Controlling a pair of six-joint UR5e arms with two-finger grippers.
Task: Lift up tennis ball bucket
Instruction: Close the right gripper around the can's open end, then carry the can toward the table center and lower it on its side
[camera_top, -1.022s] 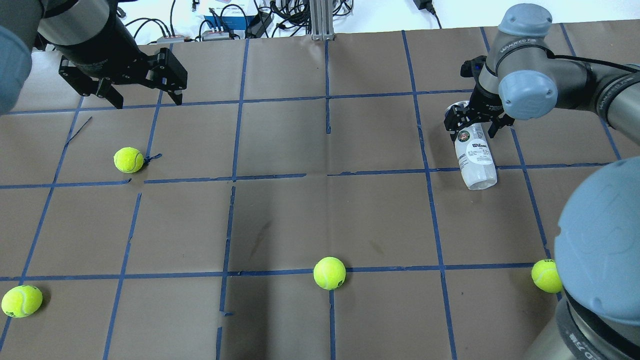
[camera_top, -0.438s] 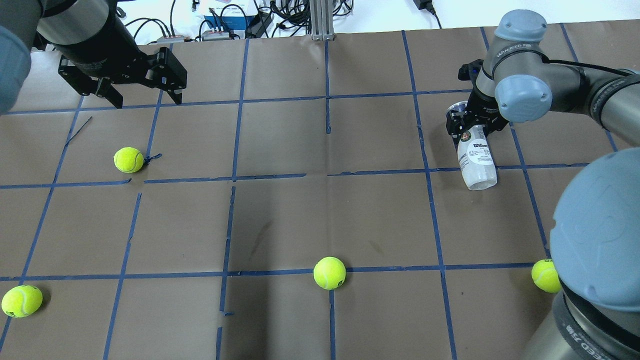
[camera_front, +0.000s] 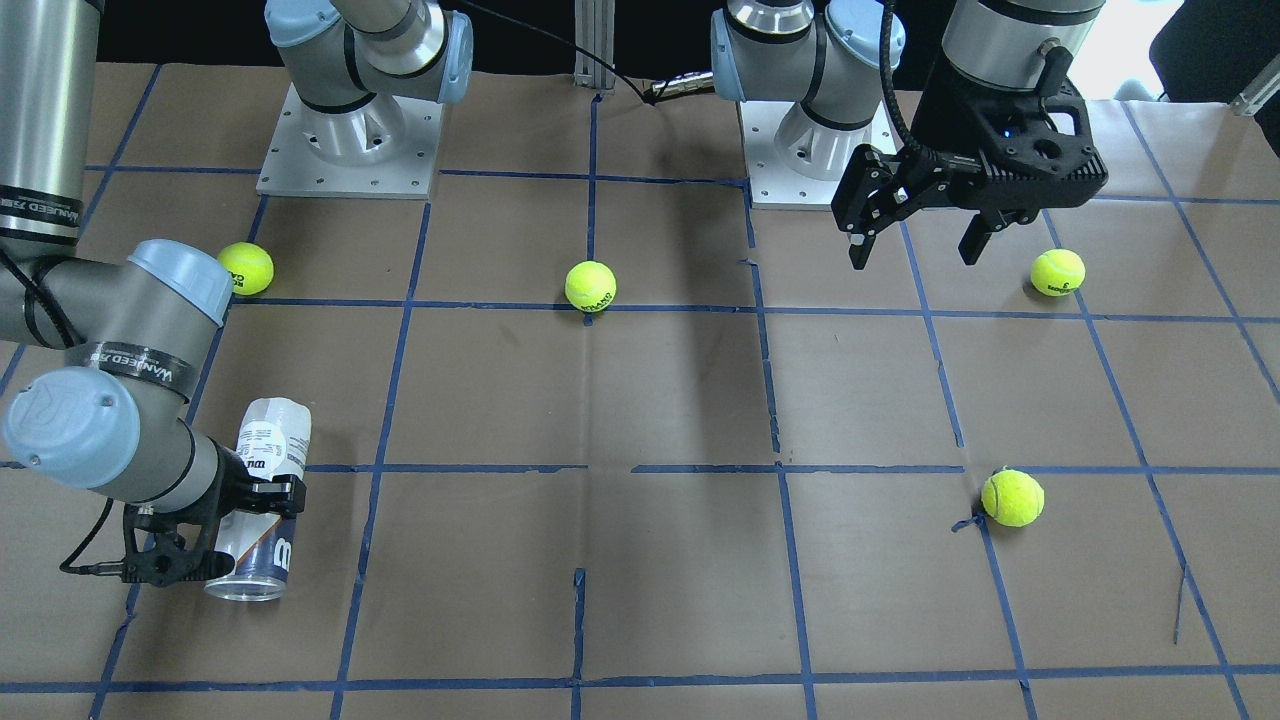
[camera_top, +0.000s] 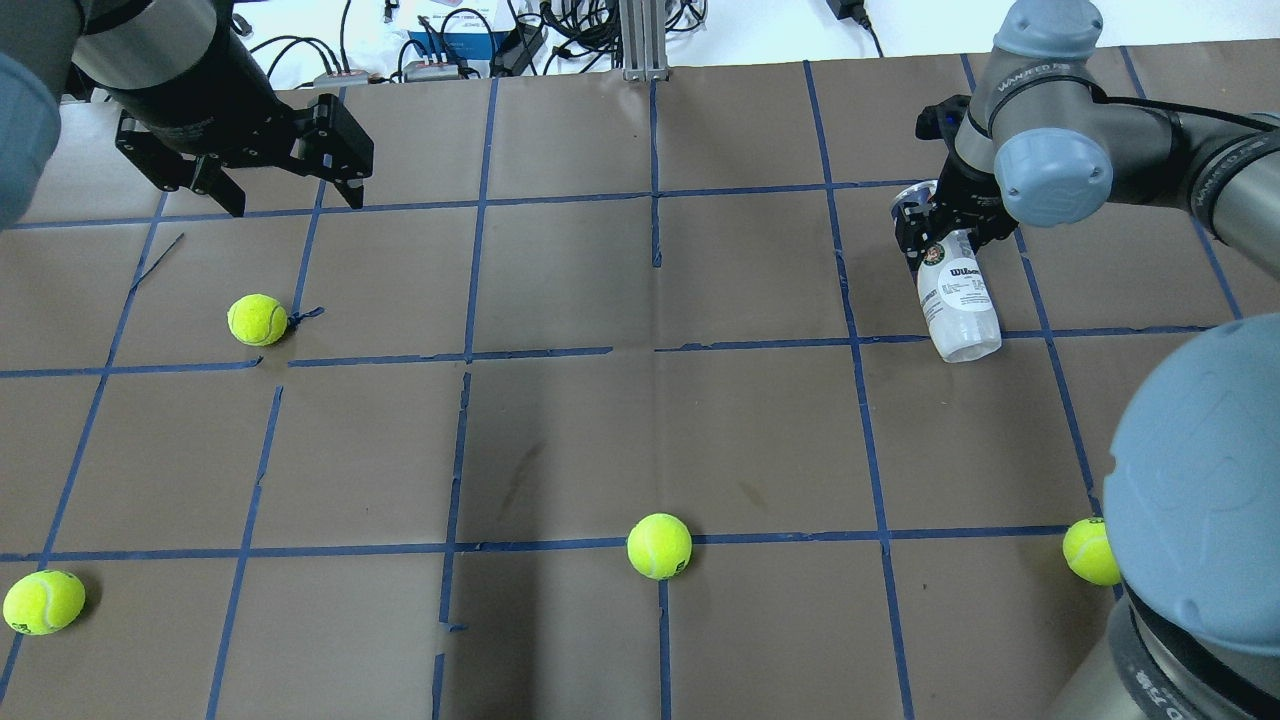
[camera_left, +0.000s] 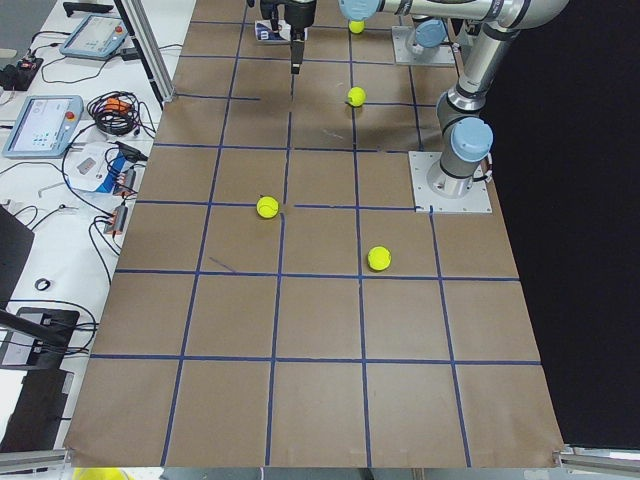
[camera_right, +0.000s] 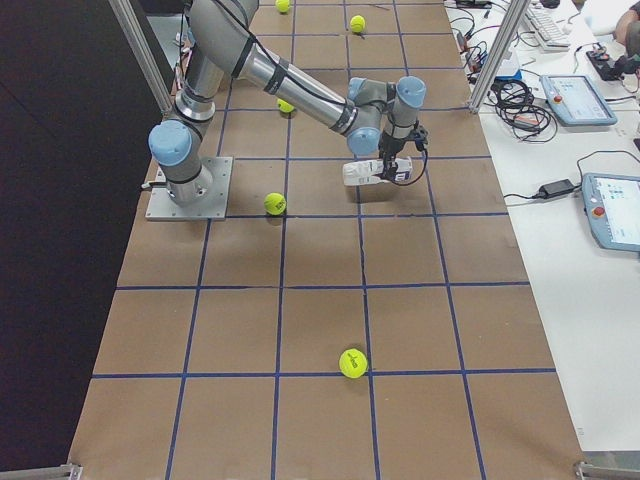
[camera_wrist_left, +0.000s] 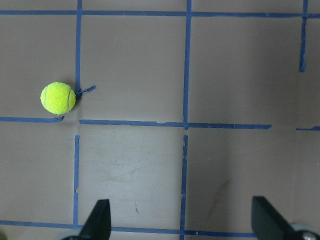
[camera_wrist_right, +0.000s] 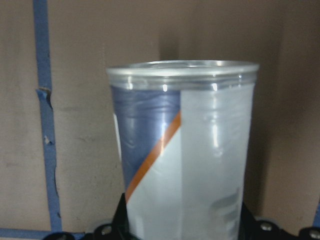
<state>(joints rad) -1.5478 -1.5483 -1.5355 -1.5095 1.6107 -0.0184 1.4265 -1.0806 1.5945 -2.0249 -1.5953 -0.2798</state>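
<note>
The tennis ball bucket (camera_top: 960, 305) is a clear can with a white and navy label and a silver rim. It lies lengthwise at the table's far right. My right gripper (camera_top: 940, 238) is shut on it near its open rim end. In the front-facing view the bucket (camera_front: 268, 445) sticks out of the right gripper (camera_front: 235, 525). In the right wrist view the bucket (camera_wrist_right: 185, 150) fills the frame, rim toward the camera. In the exterior right view it (camera_right: 372, 172) hangs roughly level with a shadow under it. My left gripper (camera_top: 295, 200) is open and empty above the far left.
Several yellow-green tennis balls lie on the brown, blue-taped table (camera_top: 560, 430): one at far left (camera_top: 257, 319), one at near centre (camera_top: 659, 546), one at near left (camera_top: 43, 602), one at near right (camera_top: 1092, 551). Cables and boxes (camera_top: 450, 40) lie past the far edge.
My right gripper's fingers have closed on the bucket. The bucket has shifted slightly toward the far edge, its closed end rising. The left arm has not moved.
</note>
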